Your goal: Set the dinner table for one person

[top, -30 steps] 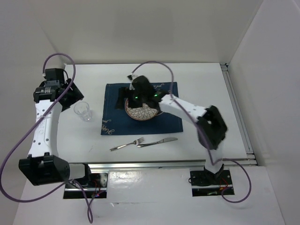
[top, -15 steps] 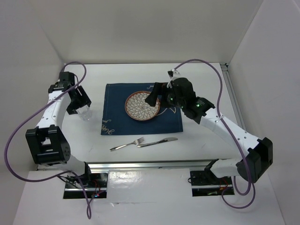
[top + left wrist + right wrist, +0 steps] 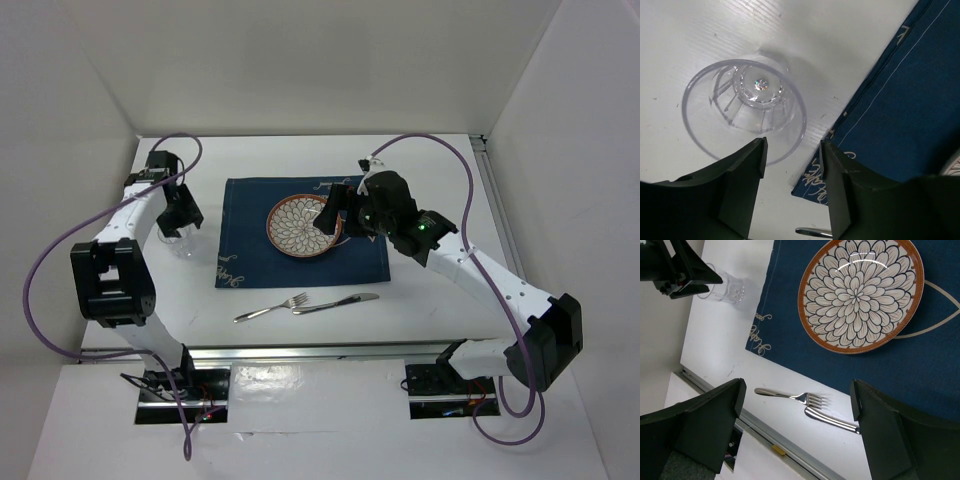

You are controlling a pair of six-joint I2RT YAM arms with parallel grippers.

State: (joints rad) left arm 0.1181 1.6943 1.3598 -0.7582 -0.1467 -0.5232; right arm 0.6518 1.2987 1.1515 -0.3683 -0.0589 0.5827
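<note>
While left end effector gapes above the glass, right end effector gapes likewise.

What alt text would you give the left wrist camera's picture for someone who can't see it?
A clear drinking glass, seen from above, stands on the white table just beyond the open left gripper, whose two dark fingers frame the bottom. A navy placemat with white lettering fills the right side.
</note>
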